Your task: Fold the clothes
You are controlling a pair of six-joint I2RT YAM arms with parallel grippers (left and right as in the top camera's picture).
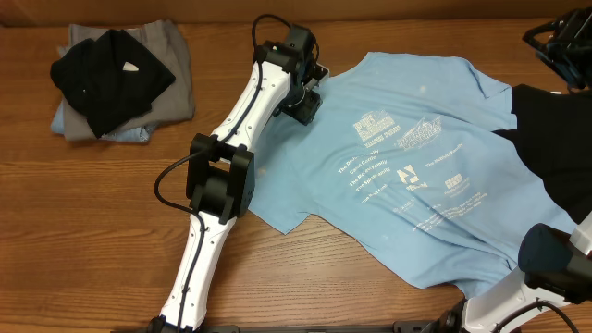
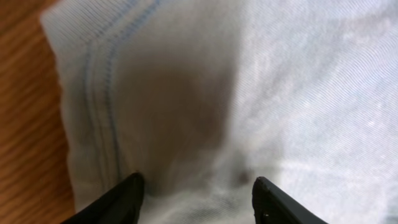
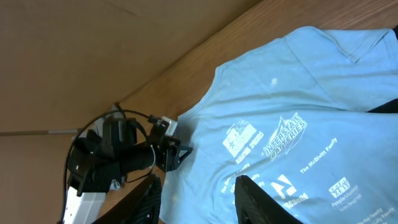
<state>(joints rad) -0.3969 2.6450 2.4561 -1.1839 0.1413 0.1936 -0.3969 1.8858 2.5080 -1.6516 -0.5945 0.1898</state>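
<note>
Left wrist view: my left gripper (image 2: 196,202) stands open and empty, a finger on each side of the sleeve hem of the sky-blue T-shirt (image 2: 280,93). The shirt spreads from the middle of the far edge toward the near right corner. My right gripper (image 3: 196,199), also open and empty, hangs by the far right corner, so I judge the left nearer.

One sky-blue T-shirt (image 1: 407,176) is counted on the one desk (image 1: 92,231). Three garments are piled at ten o'clock: one black top (image 1: 111,74), one grey piece (image 1: 174,55), one pale blue piece (image 1: 67,125). One further dark garment (image 1: 555,148) is seen at three o'clock. Two arms are counted, a left arm (image 1: 245,106) and a right arm (image 1: 555,264), each with two fingers (image 2: 118,199).
</note>
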